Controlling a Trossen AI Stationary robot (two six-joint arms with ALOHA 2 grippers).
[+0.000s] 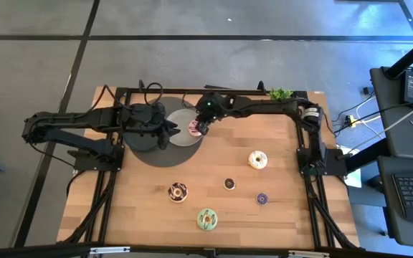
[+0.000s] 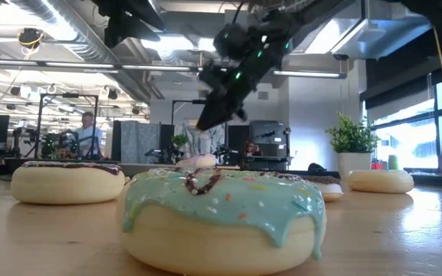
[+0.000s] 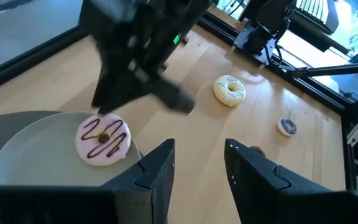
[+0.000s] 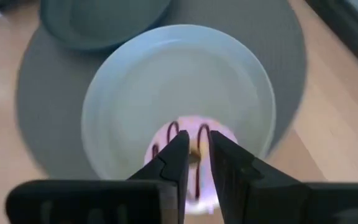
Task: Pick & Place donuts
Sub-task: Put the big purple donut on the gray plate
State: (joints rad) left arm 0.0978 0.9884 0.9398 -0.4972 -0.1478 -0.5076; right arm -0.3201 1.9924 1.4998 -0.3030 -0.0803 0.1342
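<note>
A pink donut with chocolate drizzle (image 1: 194, 127) (image 3: 102, 138) (image 4: 194, 146) lies flat on the grey plate (image 1: 180, 137). My right gripper (image 1: 201, 123) (image 4: 196, 149) hovers just above it, fingers pointing down and open by a narrow gap, clear of the donut in the low view (image 2: 204, 119). My left gripper (image 1: 169, 131) (image 3: 197, 163) waits open at the plate's left side. On the wood lie a cream-white donut (image 1: 257, 159), a chocolate one (image 1: 177, 191), a green one (image 1: 206, 219), a tiny brown one (image 1: 229, 184) and a tiny purple one (image 1: 262, 199).
The plate rests on a large dark disc (image 1: 143, 147), with a second, darker plate (image 4: 101, 18) on the disc to the left of it. A small plant (image 1: 280, 93) stands at the far right corner. A black frame (image 1: 314, 179) runs along the table's edges. Bare wood lies between the loose donuts.
</note>
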